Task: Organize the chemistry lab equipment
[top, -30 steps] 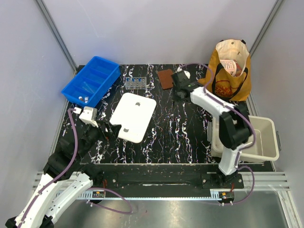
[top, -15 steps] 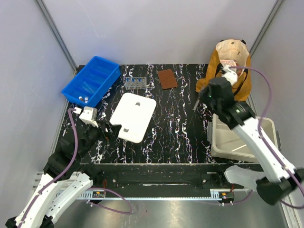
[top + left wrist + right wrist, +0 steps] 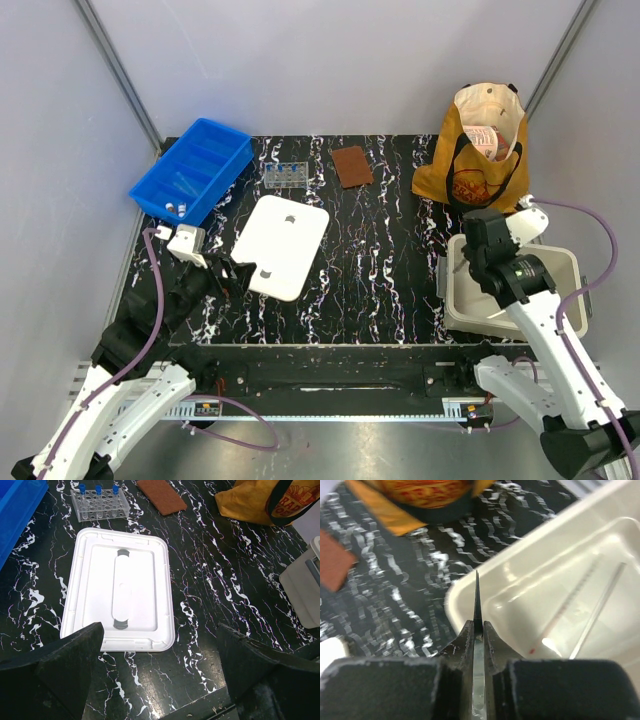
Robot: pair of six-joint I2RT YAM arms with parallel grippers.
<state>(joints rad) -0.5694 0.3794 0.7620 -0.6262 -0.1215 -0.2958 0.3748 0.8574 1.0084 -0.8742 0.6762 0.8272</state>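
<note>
The right gripper (image 3: 476, 630) clamps a thin pointed metal tool (image 3: 477, 597) over the rim of the off-white plastic bin (image 3: 540, 536), seemingly to join two slim rods (image 3: 597, 612) inside. A tan tote bag (image 3: 480, 150) crowds the bin's far side. Well left of the bin, the left gripper (image 3: 160, 647) hangs spread and empty above a flat white lid (image 3: 140, 580).

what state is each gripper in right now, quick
Left gripper: open, holding nothing.
Right gripper: shut on a thin metal tool.
</note>
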